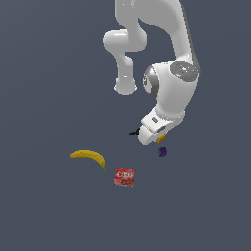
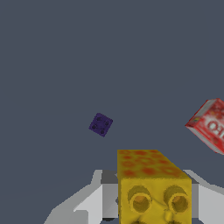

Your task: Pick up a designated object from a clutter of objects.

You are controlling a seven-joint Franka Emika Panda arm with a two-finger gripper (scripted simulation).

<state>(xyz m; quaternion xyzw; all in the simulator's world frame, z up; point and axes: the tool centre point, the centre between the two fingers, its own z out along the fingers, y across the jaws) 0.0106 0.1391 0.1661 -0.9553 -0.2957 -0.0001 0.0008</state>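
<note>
One arm, and the yellow block (image 2: 154, 188) sits right between the fingers (image 2: 148, 199) in the wrist view, filling the gap, grey finger bodies flanking both of its sides. The fingers look closed onto it, though the actual pad contact is hidden behind the block. It's short and boxy, red-speckled on its upper face, with round holes on the face toward the camera.

In the exterior view only a sliver of yellow (image 1: 161, 138) shows under the hand, above and just beside the purple object (image 1: 162, 151). Whether the block has cleared the desk (image 1: 49, 211) I can't tell for sure; my read is already lifted well clear.

So the key relation: the target is in the fingers, not off to a side.

Room is fine. The purple object (image 2: 100, 124) lies apart from the fingers, the red box (image 1: 124, 176) is further off, and the banana (image 1: 89, 157) is well apart toward the exterior view's left. The small black clamp (image 1: 134, 133) lies just beside the hand, the only near neighbour. No desk edge in view.
</note>
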